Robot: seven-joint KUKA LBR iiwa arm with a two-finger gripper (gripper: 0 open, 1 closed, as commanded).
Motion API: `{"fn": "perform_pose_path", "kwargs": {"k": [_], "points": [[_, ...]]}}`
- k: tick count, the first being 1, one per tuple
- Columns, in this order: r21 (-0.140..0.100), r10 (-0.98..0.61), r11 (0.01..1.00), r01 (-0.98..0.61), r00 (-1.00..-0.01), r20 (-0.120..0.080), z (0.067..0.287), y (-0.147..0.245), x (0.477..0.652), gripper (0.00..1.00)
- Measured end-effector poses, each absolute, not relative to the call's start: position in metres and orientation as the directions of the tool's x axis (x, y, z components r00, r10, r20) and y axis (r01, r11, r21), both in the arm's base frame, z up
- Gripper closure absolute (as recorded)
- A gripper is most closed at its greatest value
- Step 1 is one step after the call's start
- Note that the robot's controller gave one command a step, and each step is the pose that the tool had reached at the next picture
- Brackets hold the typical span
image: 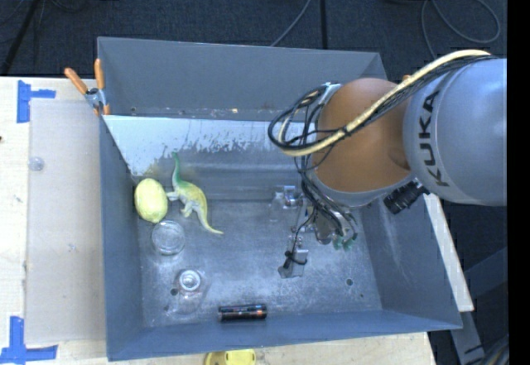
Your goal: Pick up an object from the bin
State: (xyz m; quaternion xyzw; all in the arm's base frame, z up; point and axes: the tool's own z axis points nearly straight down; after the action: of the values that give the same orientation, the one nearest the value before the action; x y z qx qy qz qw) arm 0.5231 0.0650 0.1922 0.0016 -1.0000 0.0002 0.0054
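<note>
Camera view, looking down into a grey metal bin (248,90) with sloping walls and a scuffed, speckled floor.

The silver arm (464,132) reaches in over the bin's right wall. Its wrist carries a rounded orange cover (360,148), with black and yellow cables (302,127) looped beside it. Below the wrist, the gripper (293,257) hangs above bare floor, a little right of the bin's middle. From this angle it is not possible to tell whether its jaws are open or closed, and no object can be seen in its grasp.

Five small things lie loose on the floor, all to the left of the gripper and apart from it.

- A black cylinder (242,313), shaped like a battery, lies on its side close to the bin's front wall. It is the nearest thing to the gripper.
- A green and yellow toy dinosaur (192,202) with a long neck and a curving tail lies in the left half of the floor.
- A pale yellow-green ball (151,199), oval like a lemon, rests just beside the dinosaur, near the left wall.
- A clear round cup (168,237) sits just in front of the ball and the dinosaur.
- A second clear, glassy piece (189,285) sits nearer the front-left corner.
</note>
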Motion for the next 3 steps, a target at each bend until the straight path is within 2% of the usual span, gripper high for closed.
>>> {"fn": "perform_pose_path", "kwargs": {"k": [1, 2, 3], "points": [[0.0, -0.001, 1.0, -0.001, -1.0, 0.003, 0.197, 0.065, 0.525, 0.0], [0.0, -0.113, 0.994, -0.113, -0.994, 0.003, 0.163, 0.086, 0.517, 0.0], [0.001, -0.298, 0.954, -0.298, -0.954, 0.003, 0.146, 0.161, 0.513, 0.0]]}}
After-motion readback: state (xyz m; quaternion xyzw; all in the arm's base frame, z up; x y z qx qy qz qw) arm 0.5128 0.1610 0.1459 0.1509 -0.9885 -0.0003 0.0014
